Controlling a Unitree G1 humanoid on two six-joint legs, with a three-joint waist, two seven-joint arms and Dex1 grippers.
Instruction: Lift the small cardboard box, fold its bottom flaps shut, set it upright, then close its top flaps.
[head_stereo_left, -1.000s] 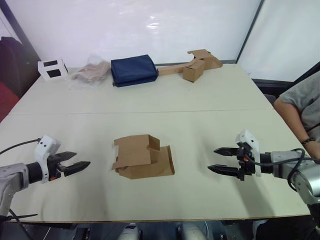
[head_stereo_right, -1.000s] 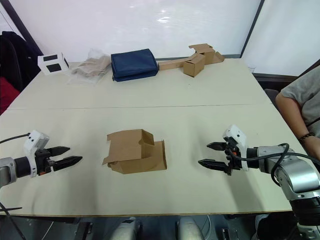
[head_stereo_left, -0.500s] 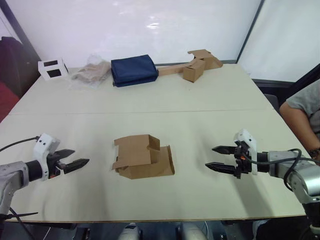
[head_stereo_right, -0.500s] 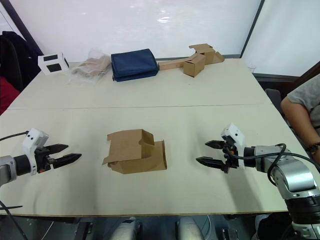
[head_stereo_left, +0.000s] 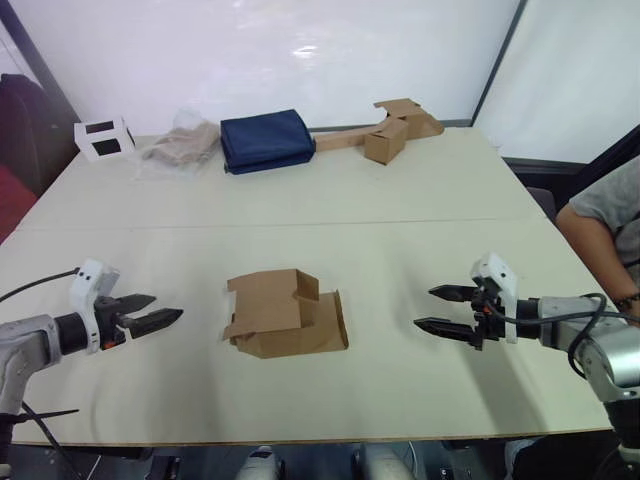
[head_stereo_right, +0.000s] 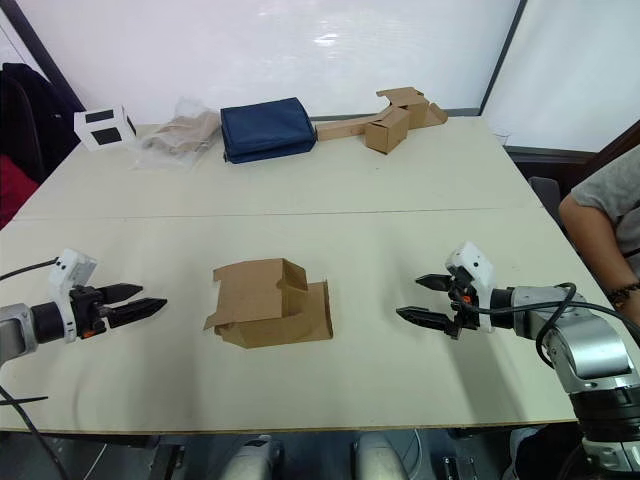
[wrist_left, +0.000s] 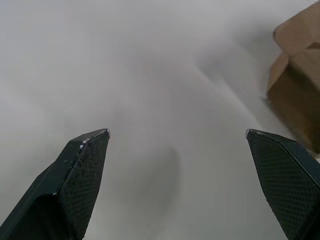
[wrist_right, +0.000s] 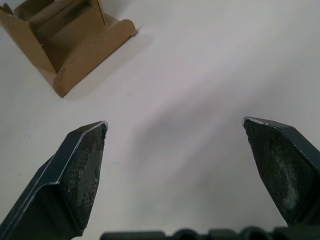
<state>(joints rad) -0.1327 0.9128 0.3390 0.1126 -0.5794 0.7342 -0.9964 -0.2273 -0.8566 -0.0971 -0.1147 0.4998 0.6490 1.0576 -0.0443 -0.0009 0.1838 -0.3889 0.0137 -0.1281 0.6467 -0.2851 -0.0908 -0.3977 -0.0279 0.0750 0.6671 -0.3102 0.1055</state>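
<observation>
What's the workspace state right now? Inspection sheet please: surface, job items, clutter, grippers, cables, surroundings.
Surface: pale table, a seam running across its middle.
Job items: box lying on its side mid-table, flaps open, untouched.
Clutter: along the far edge, white box, crumpled plastic bag, navy bag, cardboard strip.
Grippers: left gripper open, over the table, apart from the box; right gripper open, likewise apart on the other side.
Cables: black cable by the left arm; black cable looped at the right wrist.
Surroundings: white wall behind; person seated at the right edge.
</observation>
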